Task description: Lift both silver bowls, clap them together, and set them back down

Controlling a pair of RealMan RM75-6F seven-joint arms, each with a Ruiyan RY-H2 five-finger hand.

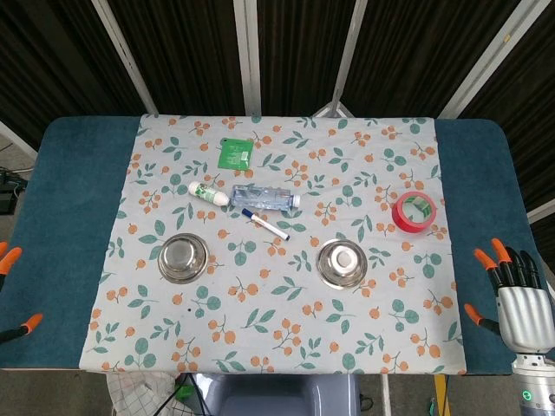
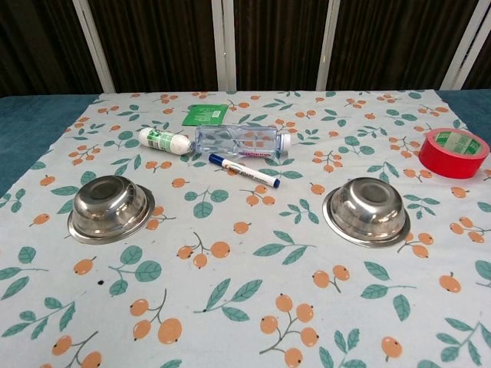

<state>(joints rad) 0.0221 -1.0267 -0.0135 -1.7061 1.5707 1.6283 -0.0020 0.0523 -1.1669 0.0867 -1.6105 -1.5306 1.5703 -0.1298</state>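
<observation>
Two round silver metal bowls sat upside down and well apart on the floral tablecloth [image 1: 286, 347]: the left bowl [image 1: 183, 257] and the right bowl [image 1: 342, 263]. No writing was legible on the single clear plastic bottle [image 2: 239, 142]. My right hand [image 1: 518, 290] held nothing, fingers spread. Of my left hand [image 1: 7, 260] only orange fingertips showed; I couldn't tell its state.

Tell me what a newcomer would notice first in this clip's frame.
Two silver bowls sit upside down on the floral tablecloth, the left bowl and right bowl, untouched. Behind them lie a clear plastic bottle and a marker; a red tape roll sits far right. The right hand waits at the table's edge.
</observation>
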